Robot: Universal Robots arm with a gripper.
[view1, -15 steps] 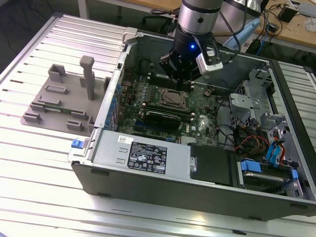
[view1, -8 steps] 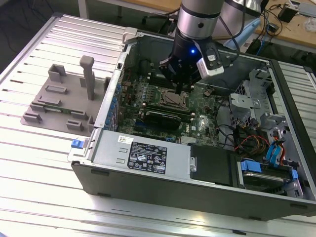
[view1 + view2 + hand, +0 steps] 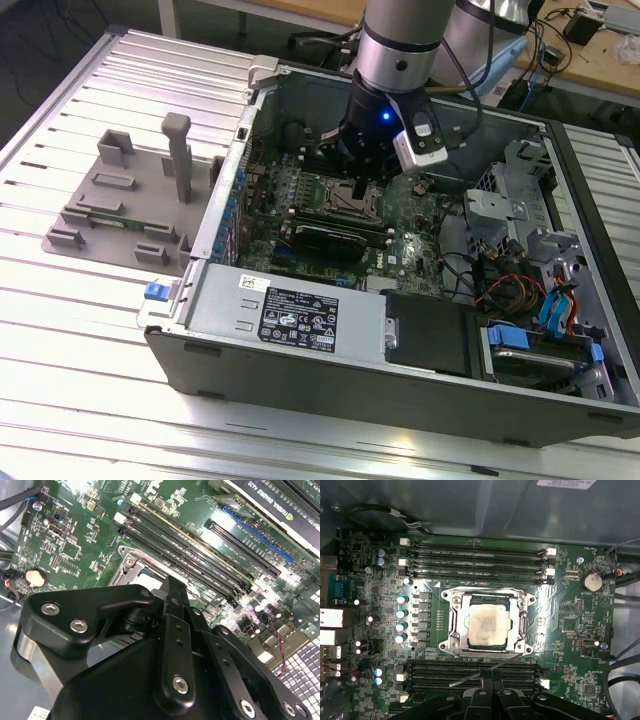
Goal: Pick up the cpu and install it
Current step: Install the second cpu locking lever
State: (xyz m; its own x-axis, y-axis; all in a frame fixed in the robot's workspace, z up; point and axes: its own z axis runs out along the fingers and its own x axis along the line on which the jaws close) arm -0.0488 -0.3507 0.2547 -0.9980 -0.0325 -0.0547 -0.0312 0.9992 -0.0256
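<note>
Silver cpu (image 3: 489, 625) in socket (image 3: 453, 622), below claw (image 3: 492, 692)

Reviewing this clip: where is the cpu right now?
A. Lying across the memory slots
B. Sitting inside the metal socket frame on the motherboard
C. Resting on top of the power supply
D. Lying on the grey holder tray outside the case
B. In the first wrist view the cpu, silver top up, sits inside the socket frame, between the rows of memory slots.
</note>
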